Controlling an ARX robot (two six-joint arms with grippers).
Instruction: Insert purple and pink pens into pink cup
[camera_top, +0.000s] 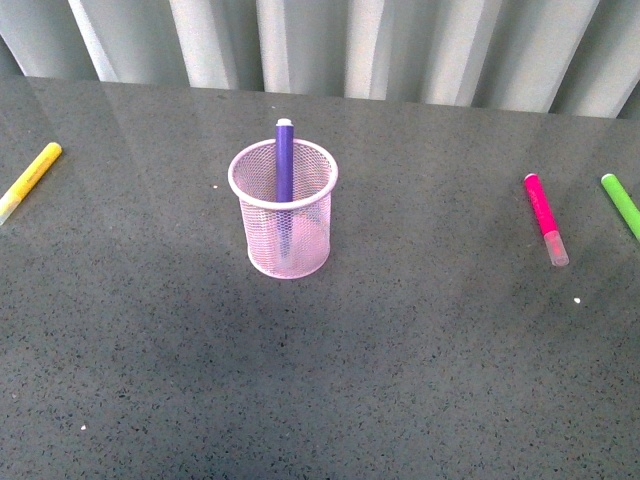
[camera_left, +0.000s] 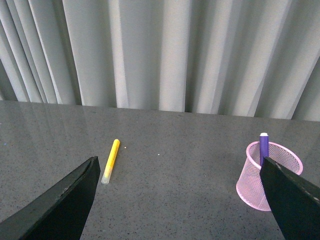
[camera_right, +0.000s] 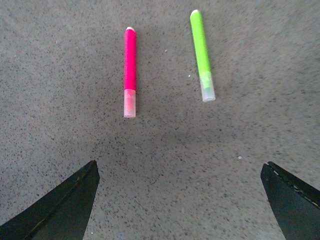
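The pink cup (camera_top: 284, 222) stands upright left of the table's middle, and the purple pen (camera_top: 284, 162) stands inside it with its top above the rim. On the right side of the table the pink pen (camera_top: 545, 218) lies flat with its pale cap toward me. Neither arm shows in the front view. My left gripper (camera_left: 177, 167) is open and empty, with the pink cup (camera_left: 260, 187) and purple pen (camera_left: 263, 147) beside one finger. My right gripper (camera_right: 180, 170) is open and empty above the table, a short way from the pink pen (camera_right: 130, 70).
A yellow marker (camera_top: 28, 180) lies at the far left edge of the dark speckled table (camera_top: 400, 360). A green marker (camera_top: 621, 204) lies at the far right, close beside the pink pen. Pale curtains (camera_top: 350, 45) hang behind the table's back edge.
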